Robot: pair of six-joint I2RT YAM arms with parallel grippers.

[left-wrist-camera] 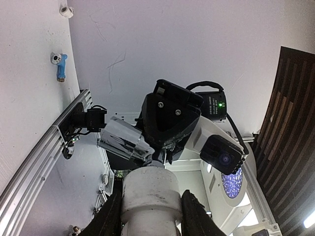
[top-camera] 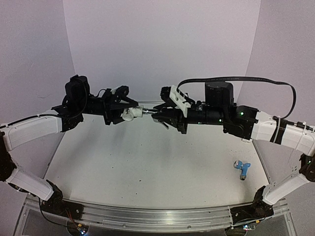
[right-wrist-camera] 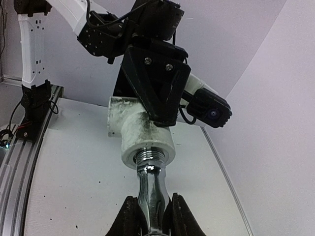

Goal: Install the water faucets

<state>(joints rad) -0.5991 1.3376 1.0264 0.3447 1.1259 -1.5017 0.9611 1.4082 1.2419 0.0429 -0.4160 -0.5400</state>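
Observation:
Above the back middle of the table, my left gripper [top-camera: 126, 114] is shut on a white stubby fitting [top-camera: 131, 114]. In the left wrist view that fitting [left-wrist-camera: 150, 194] fills the space between the black fingers. Opposite it, my right gripper [top-camera: 157, 117] is shut on the shiny silver faucet [top-camera: 148, 112]. The right wrist view shows the silver faucet [right-wrist-camera: 152, 189] clamped between the fingers, its threaded end sitting in the mouth of the white fitting [right-wrist-camera: 142, 135]. The light blue faucet [top-camera: 241, 169] lies loose on the table at the right, far from both grippers.
The white table [top-camera: 147, 162] ends at an aluminium rail [top-camera: 157, 216] along the near edge, where the arm bases stand. A black cable [top-camera: 246, 79] arcs over the right arm. Another small white fitting [left-wrist-camera: 66, 10] lies near the blue faucet [left-wrist-camera: 60, 65].

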